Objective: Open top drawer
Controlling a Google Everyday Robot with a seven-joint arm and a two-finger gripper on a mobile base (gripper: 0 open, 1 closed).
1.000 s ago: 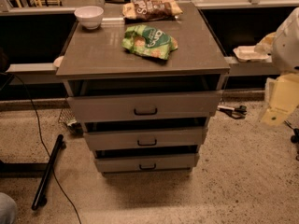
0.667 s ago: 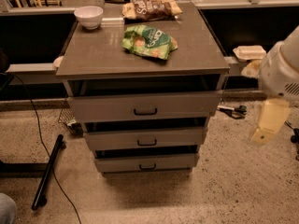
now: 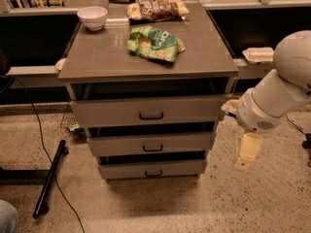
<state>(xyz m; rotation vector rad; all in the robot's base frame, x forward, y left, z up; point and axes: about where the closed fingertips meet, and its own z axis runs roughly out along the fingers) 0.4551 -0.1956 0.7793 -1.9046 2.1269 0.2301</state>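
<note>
- left of the gripper (image 3: 247, 154) and a little above it sits the top drawer (image 3: 112, 113), the widest grey front directly under the cabinet top (image 3: 97, 57), with its dark loop handle (image 3: 151, 116) at centre.
- camera view, what changed: over the last second the arm (image 3: 282, 91) has swung in from the right edge, and the gripper has dropped and drifted leftward. it now hangs pointing down just beside the cabinet's right side, about level with the middle drawer (image 3: 151, 143).
- the top drawer front, the middle one and the bottom drawer (image 3: 152, 169) have not shifted, and neither have the bowl (image 3: 92, 17) or the green bag (image 3: 154, 42) on top.
- my reading: this is the approach only. nothing is touching the handle, which is well to the left of the gripper and higher, so the pull has not begun.
- hard to make out: the gripper shows as one pale slab, but it is open.
- a dark gap lies above the top drawer front. i cannot tell how far out the drawer already stands, and its inside is in shadow.
- cut off: the arm runs out of the right edge, so its base is unseen.
- a small pale thing (image 3: 228, 106) at the drawer's right end is partly behind the wrist. i cannot identify it.
</note>
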